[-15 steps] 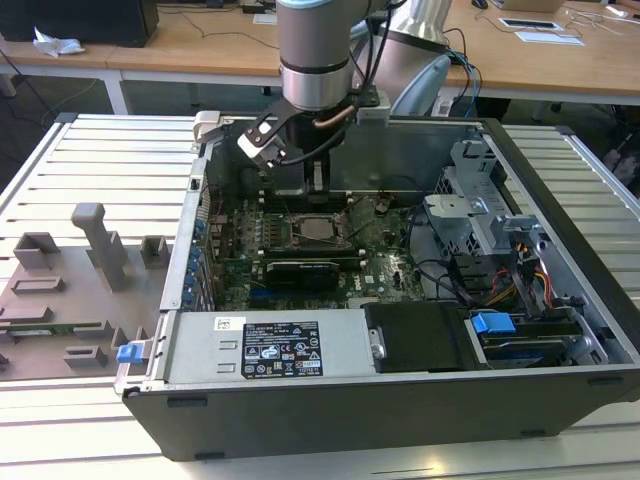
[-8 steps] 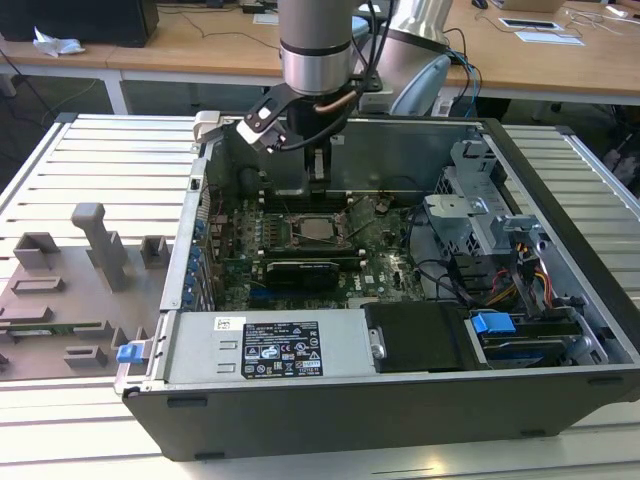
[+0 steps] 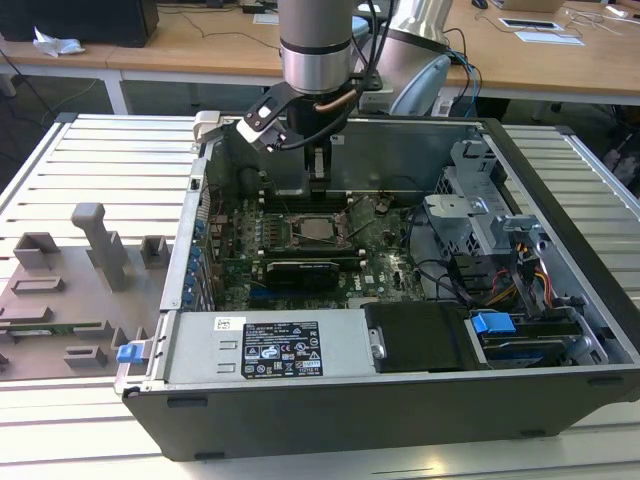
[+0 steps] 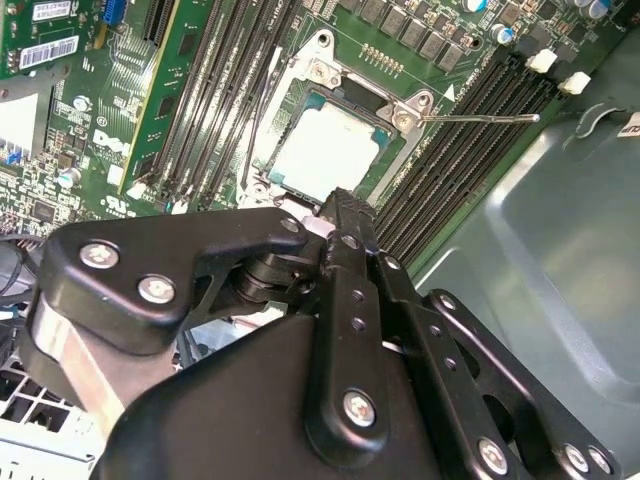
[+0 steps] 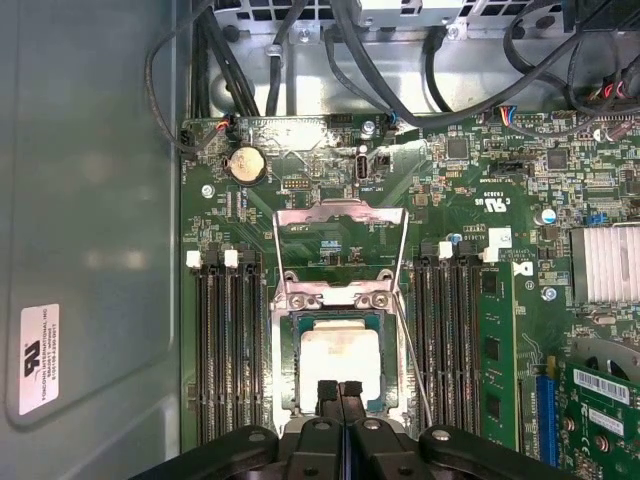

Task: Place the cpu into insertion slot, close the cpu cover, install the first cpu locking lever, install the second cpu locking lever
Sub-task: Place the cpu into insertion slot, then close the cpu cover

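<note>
The cpu [image 5: 340,358] lies flat in the insertion slot [image 5: 283,370] on the green motherboard, its pale metal top showing in both wrist views [image 4: 325,150] and in the exterior view [image 3: 318,230]. The cpu cover [image 5: 340,215] stands swung open on its hinge, with the board visible through its window. One thin wire locking lever [image 5: 412,360] sticks out free beside the slot, and its rod [image 4: 480,117] also pokes out in the second wrist view. My black gripper [image 5: 340,392] hovers just above the near edge of the cpu [image 4: 340,208], fingers pressed together with nothing between them.
Long black memory slots [image 5: 225,350] flank the socket on both sides. The case's metal wall [image 4: 540,230] is close to the gripper. Cables [image 5: 400,60], a drive cage [image 3: 480,215] and the power supply [image 3: 270,350] fill the case. A grey fixture plate [image 3: 70,290] lies at the exterior view's left.
</note>
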Controlling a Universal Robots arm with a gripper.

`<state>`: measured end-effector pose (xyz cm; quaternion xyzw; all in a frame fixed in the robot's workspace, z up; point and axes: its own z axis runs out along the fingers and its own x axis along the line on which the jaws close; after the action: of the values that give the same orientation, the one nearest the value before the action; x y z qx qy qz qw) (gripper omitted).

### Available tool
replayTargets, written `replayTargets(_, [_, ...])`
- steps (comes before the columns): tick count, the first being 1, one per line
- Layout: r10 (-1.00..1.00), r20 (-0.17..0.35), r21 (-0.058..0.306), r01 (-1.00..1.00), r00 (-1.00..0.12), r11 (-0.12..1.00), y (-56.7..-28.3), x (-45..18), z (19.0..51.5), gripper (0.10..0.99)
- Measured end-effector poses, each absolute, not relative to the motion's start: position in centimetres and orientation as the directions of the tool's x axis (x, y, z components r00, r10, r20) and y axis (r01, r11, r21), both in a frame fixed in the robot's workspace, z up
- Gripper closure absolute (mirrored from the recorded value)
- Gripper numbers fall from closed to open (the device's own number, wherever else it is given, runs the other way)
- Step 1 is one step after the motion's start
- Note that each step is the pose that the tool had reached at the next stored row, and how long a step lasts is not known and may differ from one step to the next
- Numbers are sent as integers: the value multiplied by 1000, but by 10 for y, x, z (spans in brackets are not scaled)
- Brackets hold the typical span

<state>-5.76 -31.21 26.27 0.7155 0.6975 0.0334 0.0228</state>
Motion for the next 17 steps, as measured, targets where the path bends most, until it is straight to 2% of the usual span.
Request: replayTargets(17, [1000,16,77,997,25,-26,-312,-39,265,980])
